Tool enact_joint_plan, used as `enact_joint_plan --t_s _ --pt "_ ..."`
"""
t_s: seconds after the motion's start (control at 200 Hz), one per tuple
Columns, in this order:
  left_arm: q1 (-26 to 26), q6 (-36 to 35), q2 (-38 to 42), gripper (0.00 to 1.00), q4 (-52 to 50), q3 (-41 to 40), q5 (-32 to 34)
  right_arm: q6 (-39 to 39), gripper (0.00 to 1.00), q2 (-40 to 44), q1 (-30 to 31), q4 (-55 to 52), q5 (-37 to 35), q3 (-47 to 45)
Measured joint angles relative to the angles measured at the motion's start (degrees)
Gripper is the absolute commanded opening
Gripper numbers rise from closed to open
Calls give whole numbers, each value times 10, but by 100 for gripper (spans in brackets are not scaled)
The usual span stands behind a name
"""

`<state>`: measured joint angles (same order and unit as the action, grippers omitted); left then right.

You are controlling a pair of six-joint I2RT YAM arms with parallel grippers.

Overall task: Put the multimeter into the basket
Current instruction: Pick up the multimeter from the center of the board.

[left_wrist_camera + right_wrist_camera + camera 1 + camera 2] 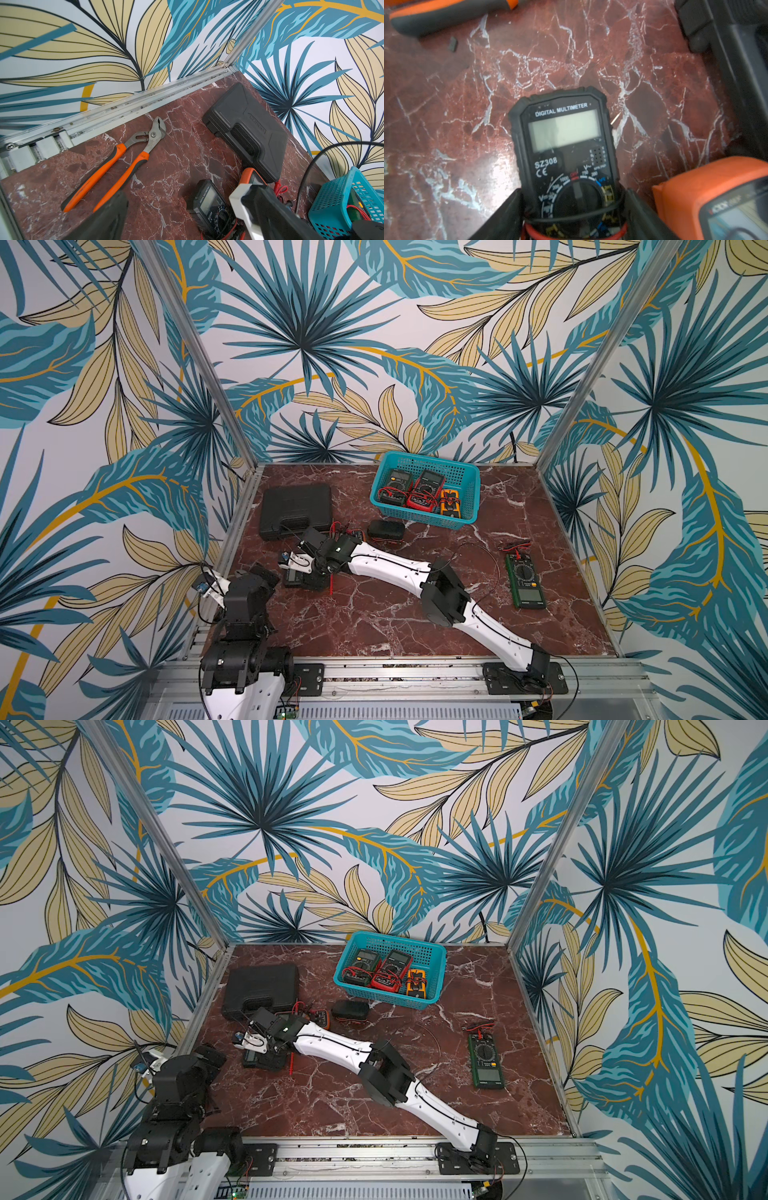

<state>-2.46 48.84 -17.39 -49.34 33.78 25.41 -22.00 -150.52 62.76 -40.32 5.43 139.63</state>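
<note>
Lying between right pincer (572, 192) tips: multimeter (562, 133)

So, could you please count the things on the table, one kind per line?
Multimeters: 6, three in the basket, and a green multimeter, a black multimeter and an orange multimeter on the table
Basket: 1
Black case: 1
Black pouch: 1
Pliers: 1
Total: 10
</note>
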Motion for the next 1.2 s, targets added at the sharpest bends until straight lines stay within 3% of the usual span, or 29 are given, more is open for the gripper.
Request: enact_joint_plan --t_s 0.13,0.446,0.781,0.851,1.047,1.202 --pt "0 0 0 100 0 0 -3 5 48 29 16 -7 -29 -44" --pt "0 0 2 100 4 0 -13 52 30 123 26 7 -126 -195" --pt "0 6 2 100 24 0 -35 114 26 250 23 -8 -205 -381" --pt "0 6 2 100 28 0 -39 126 29 267 22 -14 -207 -405" --pt "0 6 1 100 36 0 -44 146 59 273 18 -20 -194 -416" --pt "0 6 1 100 38 0 -49 153 73 273 15 -25 -179 -411"
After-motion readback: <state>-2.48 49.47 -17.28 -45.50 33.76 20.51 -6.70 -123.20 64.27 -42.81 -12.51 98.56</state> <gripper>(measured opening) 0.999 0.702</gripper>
